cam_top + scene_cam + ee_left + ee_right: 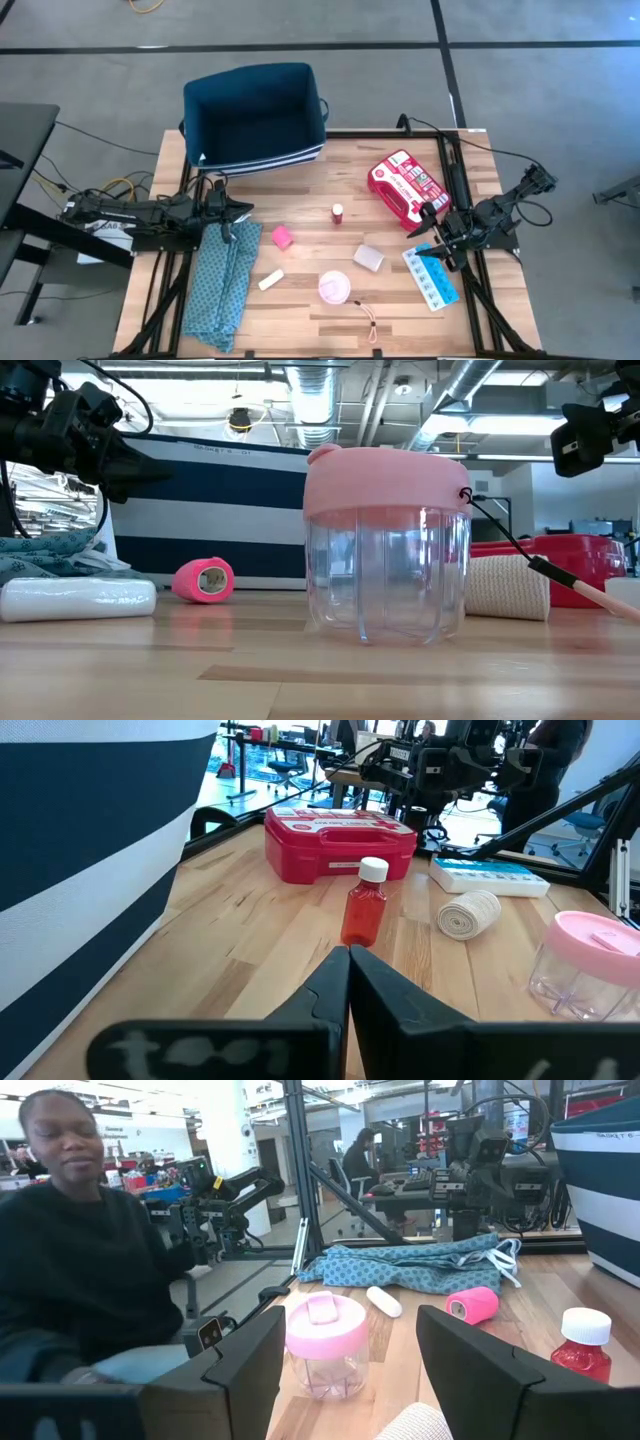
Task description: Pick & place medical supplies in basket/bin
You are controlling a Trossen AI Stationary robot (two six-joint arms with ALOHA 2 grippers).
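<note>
Nearest you, centre frame, stands a clear pink-lidded cup [386, 540]; left gripper [348, 960] is closed empty, right gripper [350, 1350] part open.

bin [90, 870] cropped; first-aid case [585, 565] half hidden

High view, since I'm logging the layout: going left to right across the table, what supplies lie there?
Teal cloth → white roll → pink roll → pink-lidded cup → beige bandage roll → red first-aid case → blue pill organizer.
</note>
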